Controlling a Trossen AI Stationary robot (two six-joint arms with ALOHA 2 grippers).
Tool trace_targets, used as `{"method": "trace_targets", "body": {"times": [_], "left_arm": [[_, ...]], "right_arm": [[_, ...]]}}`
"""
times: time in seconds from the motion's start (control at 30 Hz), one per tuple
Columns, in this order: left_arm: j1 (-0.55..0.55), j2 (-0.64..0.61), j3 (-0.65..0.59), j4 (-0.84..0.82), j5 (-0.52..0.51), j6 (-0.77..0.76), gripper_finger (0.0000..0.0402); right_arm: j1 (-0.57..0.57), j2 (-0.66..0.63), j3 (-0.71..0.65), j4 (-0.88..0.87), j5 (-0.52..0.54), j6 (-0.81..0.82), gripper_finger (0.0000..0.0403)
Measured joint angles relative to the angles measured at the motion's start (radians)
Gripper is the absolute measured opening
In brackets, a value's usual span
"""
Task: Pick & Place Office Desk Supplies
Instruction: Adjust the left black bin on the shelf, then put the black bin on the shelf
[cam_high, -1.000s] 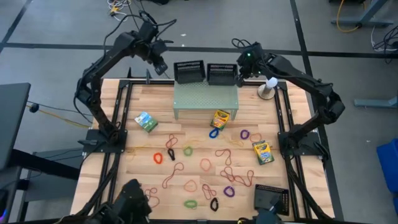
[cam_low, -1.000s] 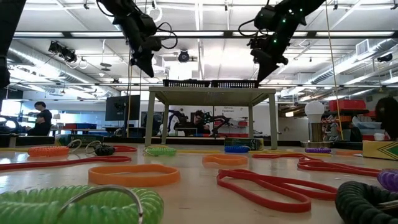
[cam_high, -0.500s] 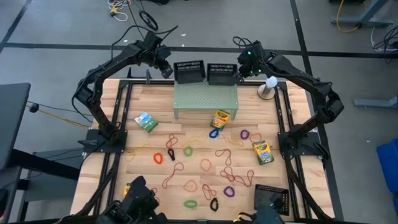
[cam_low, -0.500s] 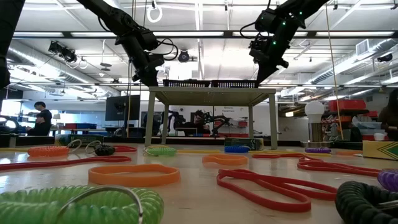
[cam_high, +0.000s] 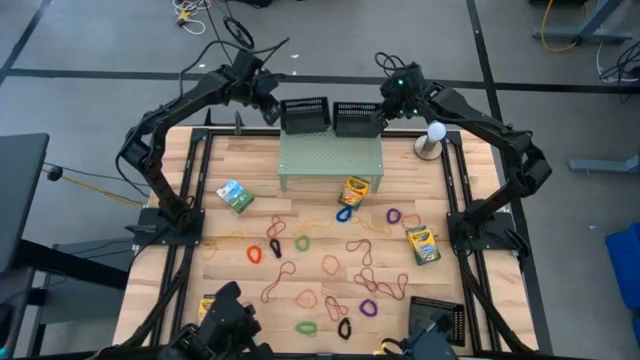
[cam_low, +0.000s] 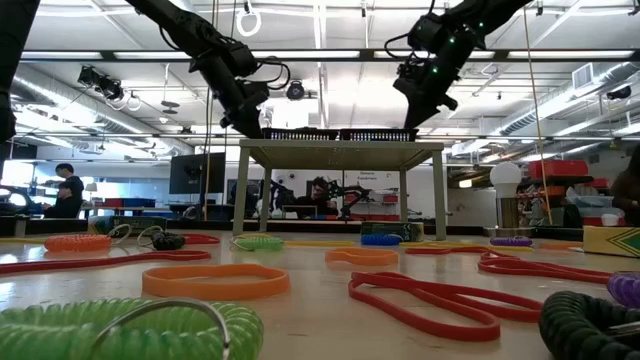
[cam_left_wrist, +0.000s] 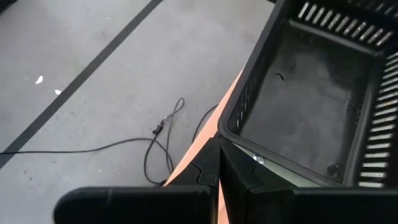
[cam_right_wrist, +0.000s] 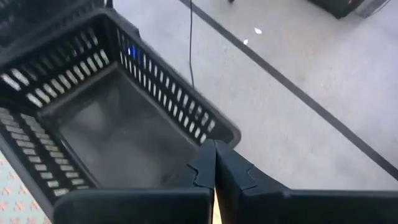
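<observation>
High view: the left gripper (cam_high: 272, 108) sits in the upper middle of the frame, just left of the left tray (cam_high: 305, 116), fingers pressed together and holding nothing. The right gripper (cam_high: 385, 106) is just right of the right tray (cam_high: 356, 119), likewise closed and empty. Both trays stand side by side at the far edge of the riser (cam_high: 331, 160), upper centre. One crayon box (cam_high: 354, 190) lies just below the riser's front edge, centre frame; a second box (cam_high: 235, 196) lies left of centre; a third box (cam_high: 423, 244) lies right of centre; a fourth box (cam_high: 208, 304) shows at lower left, partly hidden by dark gear. The bands (cam_high: 330, 264) are scattered over the lower middle of the table (cam_high: 455, 200), among them a blue band (cam_high: 344, 213) just below the centre box. A white ball on a stand (cam_high: 432, 138) is at upper right.

Low view: the two grippers hang at the upper left and upper right of the riser top, beside the trays. Bands fill the foreground: an orange band (cam_low: 215, 281) at lower left, a red band (cam_low: 425, 298) at lower centre. A box corner shows at the right edge.

Left wrist view: its closed fingers (cam_left_wrist: 239, 174) are at the left tray's rim; the tray looks empty.

Right wrist view: its closed fingers (cam_right_wrist: 236, 171) are at the right tray's rim.
</observation>
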Motion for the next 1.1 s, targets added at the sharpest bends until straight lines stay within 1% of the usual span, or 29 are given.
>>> {"method": "trace_targets", "body": {"times": [0.13,0.5,0.77,0.87,0.97,1.03,1.1], "left_arm": [[-0.001,0.0,0.0,0.015,0.026,0.0,0.0007],[-0.006,0.0,0.0,0.071,0.051,0.0,0.0007],[-0.013,-0.007,0.0,0.034,0.042,0.017,0.0007],[-0.012,-0.054,0.0,0.017,0.037,0.03,0.0007],[-0.012,-0.126,-0.001,-0.013,0.044,0.03,0.0007],[-0.016,-0.19,-0.038,0.019,0.061,0.018,0.0007],[-0.033,-0.271,-0.118,0.085,0.086,-0.007,0.0007]], "right_arm": [[0.003,-0.018,0.0,0.019,-0.001,-0.009,0.0005],[0.026,-0.075,0.0,0.041,-0.001,-0.024,0.0005],[0.064,-0.08,0.0,0.034,0.001,-0.032,0.0005],[0.095,-0.083,0.0,0.025,0.002,-0.058,0.0005],[0.142,-0.102,0.0,0.0,0.002,-0.074,0.0005],[0.189,-0.121,0.0,-0.024,0.02,-0.072,0.0005],[0.249,-0.142,-0.022,0.0,0.042,-0.063,0.0004]]}}
